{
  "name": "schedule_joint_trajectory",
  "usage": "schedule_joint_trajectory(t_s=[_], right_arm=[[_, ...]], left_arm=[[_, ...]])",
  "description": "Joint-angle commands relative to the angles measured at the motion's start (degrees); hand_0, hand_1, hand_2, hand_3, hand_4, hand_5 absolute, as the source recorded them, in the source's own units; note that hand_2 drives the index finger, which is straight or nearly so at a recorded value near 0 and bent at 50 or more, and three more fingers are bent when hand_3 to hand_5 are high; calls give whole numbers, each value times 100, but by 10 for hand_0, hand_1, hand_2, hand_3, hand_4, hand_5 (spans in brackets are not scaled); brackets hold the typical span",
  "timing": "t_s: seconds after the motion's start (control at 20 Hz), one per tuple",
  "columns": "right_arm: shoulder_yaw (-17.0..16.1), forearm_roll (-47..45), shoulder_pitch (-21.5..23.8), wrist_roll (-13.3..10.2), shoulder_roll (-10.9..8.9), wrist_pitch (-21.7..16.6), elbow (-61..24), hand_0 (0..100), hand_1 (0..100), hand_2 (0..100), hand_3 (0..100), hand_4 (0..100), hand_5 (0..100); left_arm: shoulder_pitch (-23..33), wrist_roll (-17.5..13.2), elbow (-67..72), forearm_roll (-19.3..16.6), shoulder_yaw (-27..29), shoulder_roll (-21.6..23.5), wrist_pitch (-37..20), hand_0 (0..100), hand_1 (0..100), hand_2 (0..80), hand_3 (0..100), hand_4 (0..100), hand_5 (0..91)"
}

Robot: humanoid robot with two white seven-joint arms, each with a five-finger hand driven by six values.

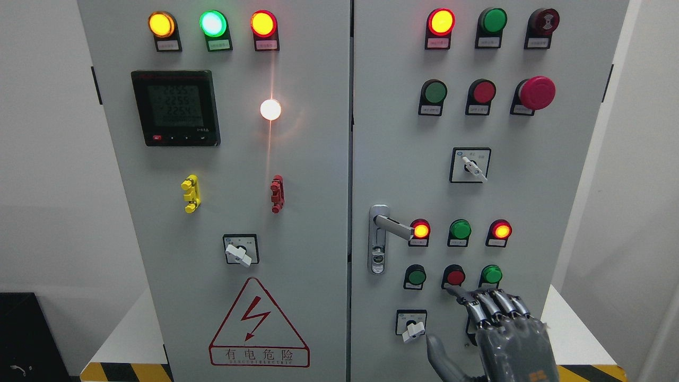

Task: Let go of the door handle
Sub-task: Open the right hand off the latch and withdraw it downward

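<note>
The right hand (496, 323) hung open below the buttons, apparently clear of the door handle (390, 227), gripping nothing.

Warning triangle (259, 322) on left door: red lightning bolt, below it "有电危险", smaller latin line under it too blurred to read. Digital meter (175, 108) upper left door: three rows of digits, roughly "2255 / 2255 / 2254", not sharp. Small labels under lamps, buttons, switches: unreadable.
</note>
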Motion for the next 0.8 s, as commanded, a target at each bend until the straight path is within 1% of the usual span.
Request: schedule_joint_trajectory(t_s=[0.0, 0.1, 0.2, 0.4, 0.6, 0.75], right_arm=[[-1024, -414, 130, 6, 17, -371, -166, 424, 177, 7, 103, 121, 55], [-1068, -598, 130, 23, 17, -495, -210, 418, 174, 0, 90, 88, 12], [-1095, -678, 121, 32, 17, -513, -228, 412, 172, 0, 60, 47, 0], [-1095, -818, 121, 59, 0, -513, -281, 404, 171, 0, 54, 38, 0], [-1068, -959, 112, 76, -9, -522, -281, 406, 140, 0, 51, 32, 0], [-1086, -986, 112, 76, 0, -522, -298, 399, 139, 0, 49, 30, 0]], left_arm=[[53, 1, -3, 6, 0, -3, -1, 120, 556, 0, 0, 0, 0], [53, 1, 5, -3, 0, -3, -1, 120, 556, 0, 0, 0, 0], [53, 1, -3, -3, 0, -3, -1, 120, 556, 0, 0, 0, 0], [53, 1, -3, -3, 0, -3, -1, 120, 556, 0, 0, 0, 0], [53, 1, 5, -3, 0, -3, -1, 120, 556, 0, 0, 0, 0], [53, 1, -3, -3, 0, -3, -1, 120, 556, 0, 0, 0, 0]])
